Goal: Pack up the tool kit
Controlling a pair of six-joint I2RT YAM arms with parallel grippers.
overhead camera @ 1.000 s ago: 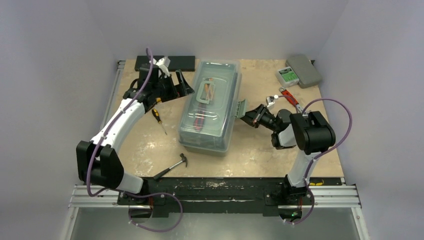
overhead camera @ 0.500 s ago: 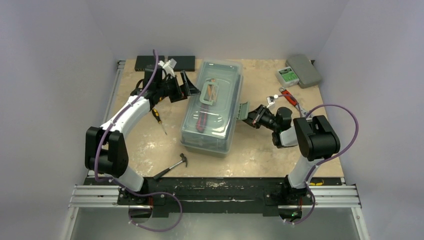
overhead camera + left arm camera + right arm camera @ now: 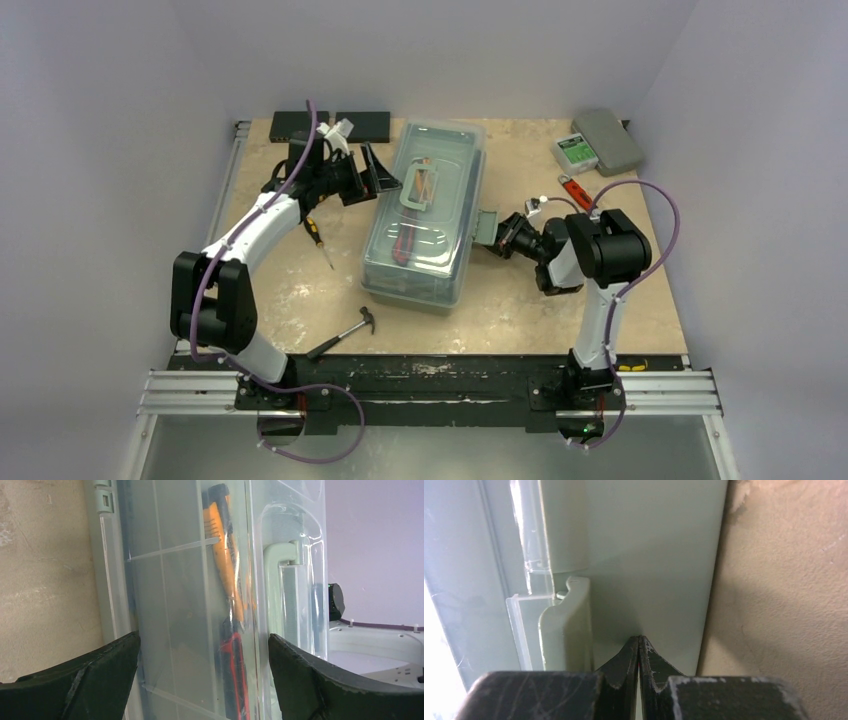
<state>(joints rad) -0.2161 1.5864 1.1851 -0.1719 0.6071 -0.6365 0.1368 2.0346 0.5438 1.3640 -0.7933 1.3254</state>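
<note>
Toolbox [image 3: 425, 215]: bench [image 3: 300, 290] centre, lid [image 3: 432, 160] down. Step, likely: latching. My right hand [image 3: 639, 645], pinched empty, tips against side latch [image 3: 486, 225]; my left hand [image 3: 377, 172], spread, beside the lid. Next: press latch flush.

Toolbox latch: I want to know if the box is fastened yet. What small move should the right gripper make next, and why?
Probably press the latch inward against the toolbox wall. The shut right gripper has its tips on the latch, which stands out from the box side in the top view; the open left gripper sits opposite.
</note>
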